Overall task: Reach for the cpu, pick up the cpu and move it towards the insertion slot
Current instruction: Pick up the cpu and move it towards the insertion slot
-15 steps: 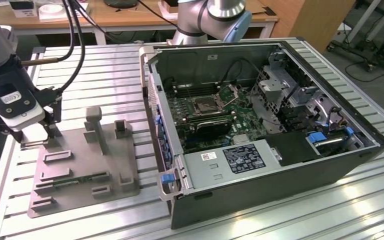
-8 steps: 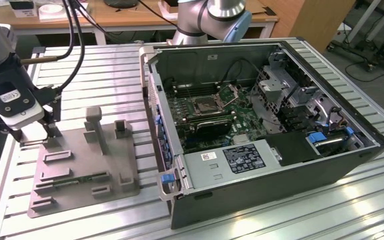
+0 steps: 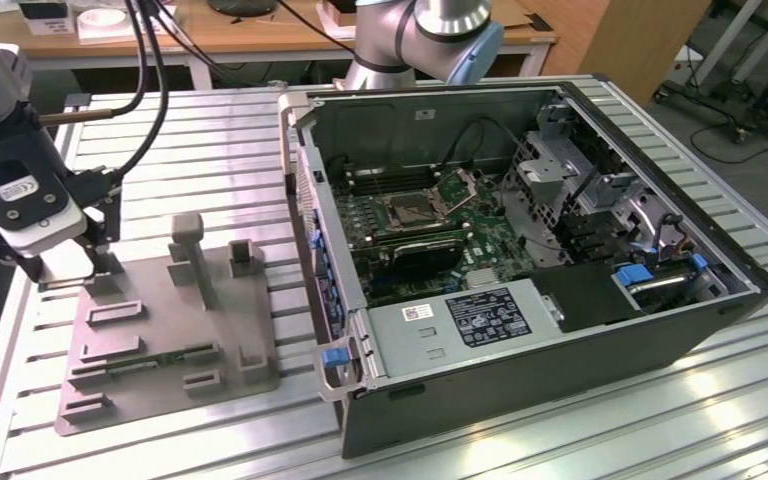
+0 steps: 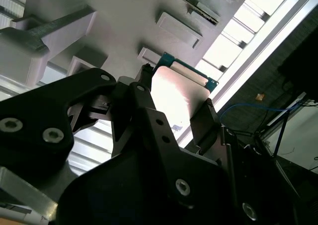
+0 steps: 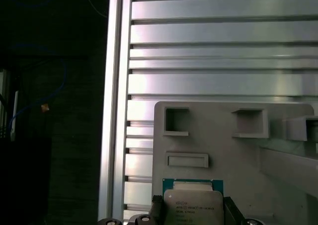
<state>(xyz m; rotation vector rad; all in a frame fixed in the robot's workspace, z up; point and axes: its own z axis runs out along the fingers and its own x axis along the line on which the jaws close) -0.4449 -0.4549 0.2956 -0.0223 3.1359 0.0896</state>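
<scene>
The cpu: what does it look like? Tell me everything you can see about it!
The cpu is a small, flat, square chip with a shiny silver metal lid that has print on top, set on a green-edged board. It lies level between the end effector's black fingers, which sit against two opposite edges. It is over the grey fixture plate, near the plate's edge. Whether it is lifted off the plate cannot be told.

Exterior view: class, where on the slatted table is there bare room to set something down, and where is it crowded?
Free: the table strip between grey fixture tray and computer case; the stretch behind the tray. Crowded: inside the case, around the insertion slot.
</scene>
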